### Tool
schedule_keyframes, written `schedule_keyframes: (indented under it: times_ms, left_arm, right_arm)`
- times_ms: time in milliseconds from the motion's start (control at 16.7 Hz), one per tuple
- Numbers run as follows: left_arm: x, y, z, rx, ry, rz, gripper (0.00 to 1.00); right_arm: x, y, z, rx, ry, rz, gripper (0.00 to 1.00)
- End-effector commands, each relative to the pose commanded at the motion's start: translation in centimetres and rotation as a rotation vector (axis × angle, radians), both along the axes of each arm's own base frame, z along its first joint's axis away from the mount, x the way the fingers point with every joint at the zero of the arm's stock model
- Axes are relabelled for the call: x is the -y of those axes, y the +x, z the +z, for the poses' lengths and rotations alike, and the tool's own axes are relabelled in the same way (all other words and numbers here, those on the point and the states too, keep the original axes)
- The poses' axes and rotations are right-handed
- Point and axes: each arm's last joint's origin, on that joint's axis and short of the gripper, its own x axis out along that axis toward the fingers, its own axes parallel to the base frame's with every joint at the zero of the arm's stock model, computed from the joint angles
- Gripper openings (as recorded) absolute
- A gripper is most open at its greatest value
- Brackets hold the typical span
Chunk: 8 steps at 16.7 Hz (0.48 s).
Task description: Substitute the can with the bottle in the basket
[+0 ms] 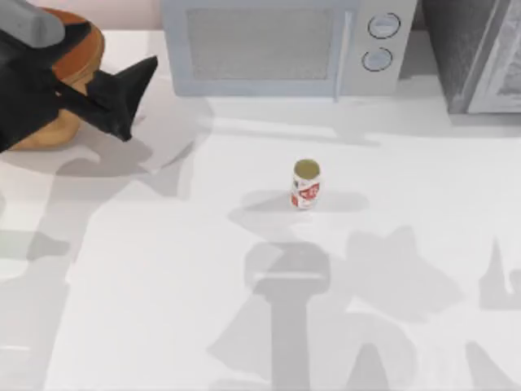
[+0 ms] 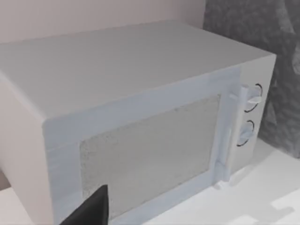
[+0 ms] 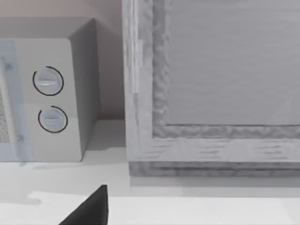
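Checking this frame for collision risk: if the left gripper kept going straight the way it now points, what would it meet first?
Judging by the left wrist view, the left gripper, raised over the basket, aims at the microwave; its door would likely come first, though depth is unclear.

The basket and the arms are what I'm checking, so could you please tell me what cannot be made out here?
- Basket, top view: mostly covered by the left arm and cut by the left edge, so its contents are hidden.
- Left end effector, top view: whether it is open cannot be told.
- Can, top view: label print too small to read.
- Right wrist view: one dark fingertip, cut by the bottom edge.
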Motion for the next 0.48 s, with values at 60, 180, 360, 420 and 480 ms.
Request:
schedule_keyframes:
  times_ms: [60,180,360,420,480]
  left_arm:
    - [-0.8,-2.1,0.5,-0.003,0.008,0.072,1.0]
    - [-2.1,-6.1,0.6,-0.017,0.022,0.208,1.0]
    - [-3.1,-12.0,-0.1,0.018,0.023,0.369,1.0]
    - [-3.3,-13.6,-0.5,0.039,0.018,0.411,1.0]
    - [-3.4,-15.0,-1.2,0.058,0.012,0.451,1.0]
  right_arm:
    - [0.0,0.0,0.0,0.0,0.0,0.0,1.0]
    - [0.0,0.0,0.0,0.0,0.0,0.0,1.0]
    - [0.0,0.0,0.0,0.0,0.0,0.0,1.0]
    - [0.0,0.0,0.0,0.0,0.0,0.0,1.0]
    - [0.0,0.0,0.0,0.0,0.0,0.0,1.0]
